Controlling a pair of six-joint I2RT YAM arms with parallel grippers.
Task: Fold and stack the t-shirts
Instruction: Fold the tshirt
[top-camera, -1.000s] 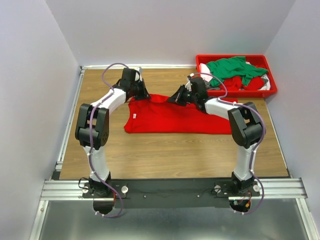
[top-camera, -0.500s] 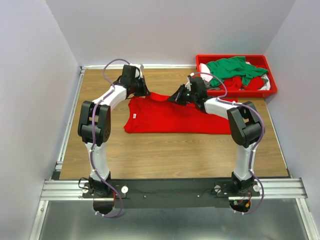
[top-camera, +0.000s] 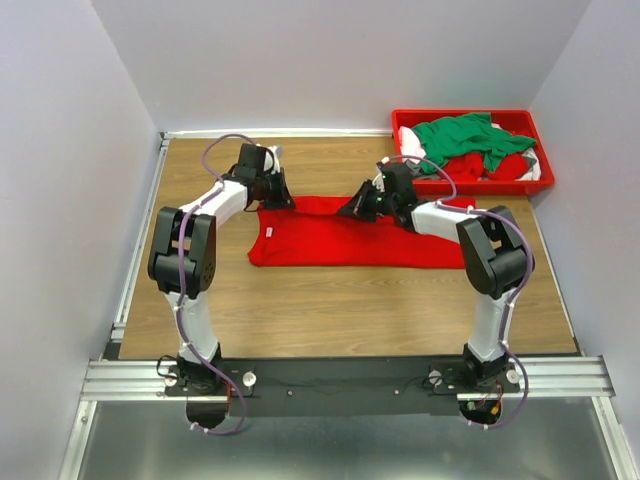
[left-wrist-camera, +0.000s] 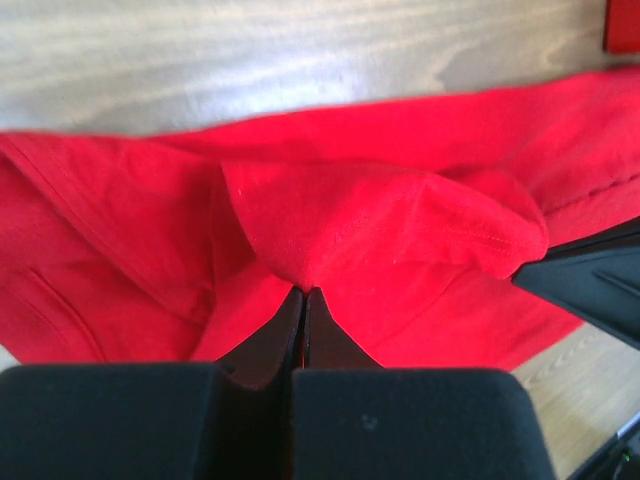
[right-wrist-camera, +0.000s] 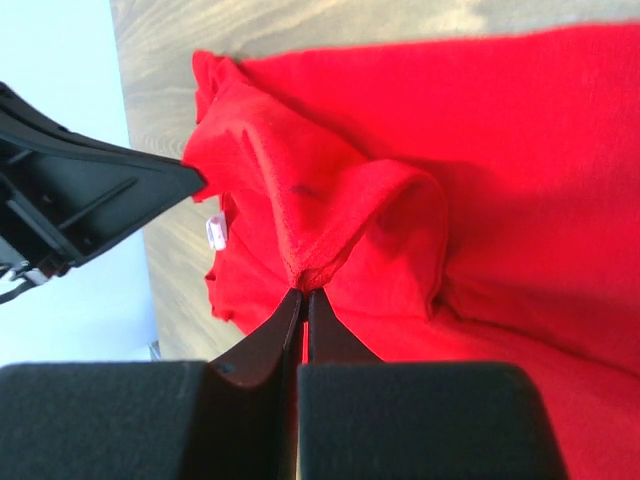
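Note:
A red t-shirt (top-camera: 340, 240) lies spread on the wooden table (top-camera: 330, 310). My left gripper (top-camera: 276, 198) is shut on the shirt's far left edge; in the left wrist view the tips (left-wrist-camera: 303, 292) pinch a fold of red cloth (left-wrist-camera: 400, 220). My right gripper (top-camera: 352, 210) is shut on the far edge near the middle; in the right wrist view the tips (right-wrist-camera: 303, 292) pinch a raised fold of the red shirt (right-wrist-camera: 340, 200). A green shirt (top-camera: 465, 135), red ones and a white one lie in the red bin.
The red plastic bin (top-camera: 530, 120) stands at the table's far right corner. Grey walls close off the left, back and right. A metal rail (top-camera: 340, 375) runs along the near edge by the arm bases.
Both grippers have moved toward the near side, still shut on the shirt's far edge, and the far edge now lies straighter and flatter across the table.

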